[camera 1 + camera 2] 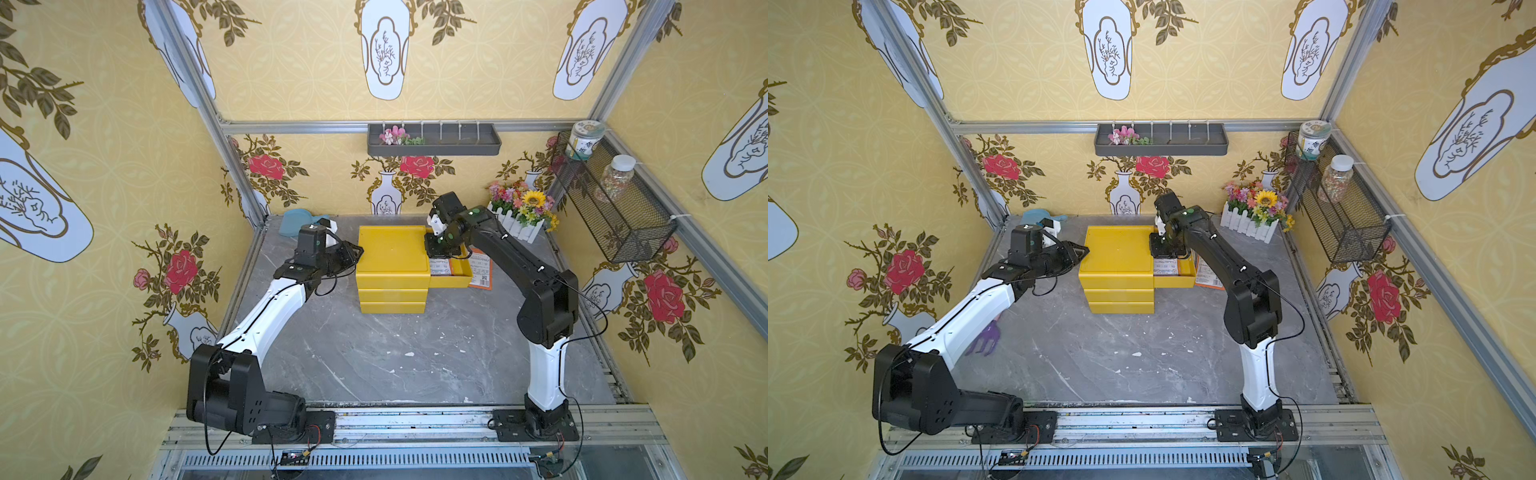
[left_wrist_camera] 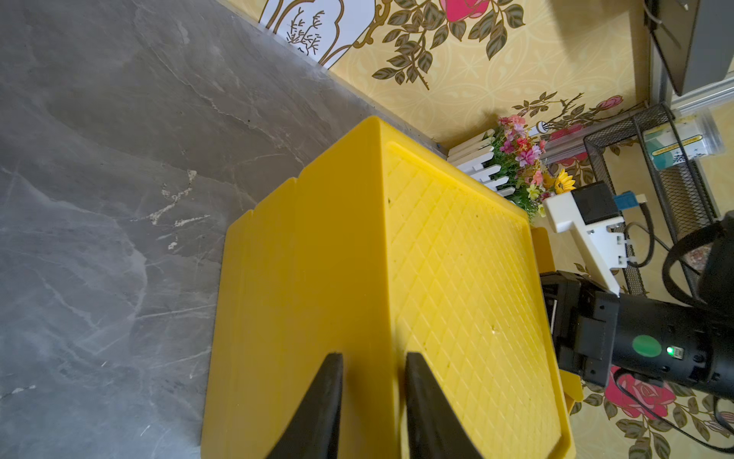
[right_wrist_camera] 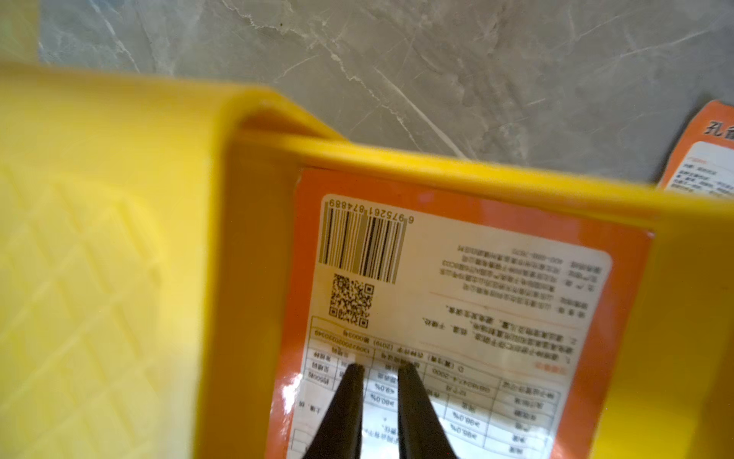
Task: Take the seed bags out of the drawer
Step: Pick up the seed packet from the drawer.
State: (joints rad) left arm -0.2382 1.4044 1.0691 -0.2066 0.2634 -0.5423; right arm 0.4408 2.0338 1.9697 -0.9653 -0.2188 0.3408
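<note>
Risk first: the seed bag [image 3: 476, 278] lies flat and glossy on the floor of the open top drawer [image 3: 476, 171], which is pulled out of the yellow drawer cabinet [image 1: 390, 253] on its right side. No edge stands up to pinch. The right gripper [image 3: 381, 369] points down at the packet with its fingers only a narrow slit apart and nothing between them. Closing like that could skate over the film, or shove the packet against the drawer wall and crumple it.

A hard downward press could also shift the cabinet. The left gripper [image 2: 374, 357], fingers apart, sits at the cabinet's top edge on the side away from the drawer; whether it actually touches, I cannot tell.

Position now: the fingertips are right over the packet's printed grid, with the barcode just ahead of them, and contact is unclear. A second seed bag [image 1: 482, 270] lies on the tabletop [image 1: 395, 353] beside the cabinet, just past the drawer's outer wall.
</note>
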